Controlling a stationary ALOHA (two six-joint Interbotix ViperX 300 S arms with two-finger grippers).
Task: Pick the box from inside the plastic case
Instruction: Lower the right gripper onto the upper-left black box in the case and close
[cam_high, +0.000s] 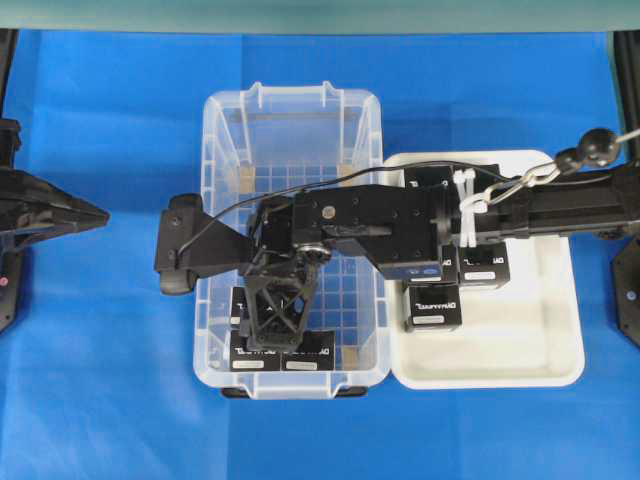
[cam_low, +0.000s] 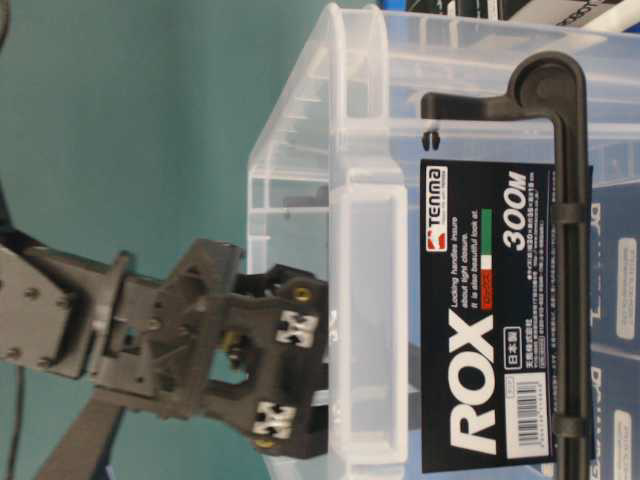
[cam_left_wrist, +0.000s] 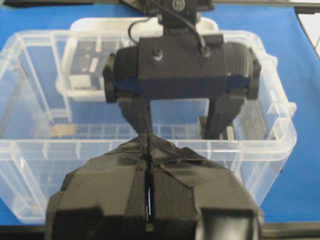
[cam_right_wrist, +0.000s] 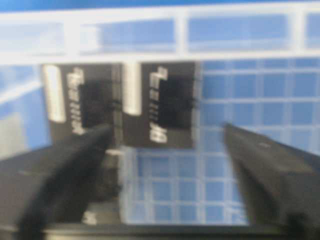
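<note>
The clear plastic case (cam_high: 215, 160) stands mid-table. Three black boxes show inside it along its near wall: two side by side (cam_high: 252, 357), (cam_high: 310, 352) and one just behind (cam_high: 238, 300). My right gripper (cam_high: 276, 312) reaches across from the right and points down into the case. In the right wrist view it (cam_right_wrist: 167, 129) is open. Only grid floor lies between its fingers (cam_right_wrist: 75, 160), and two boxes (cam_right_wrist: 160, 105), (cam_right_wrist: 82, 105) sit just beyond the tips. My left gripper (cam_left_wrist: 149, 144) is shut and empty, outside the case at the left (cam_high: 95, 215).
A shallow white tray (cam_high: 530, 340) stands right of the case and holds several more black boxes (cam_high: 432, 306). Blue cloth (cam_high: 110, 380) covers the table. The right arm and its cable span the case's middle. The case wall carries a black ROX label (cam_low: 485, 320).
</note>
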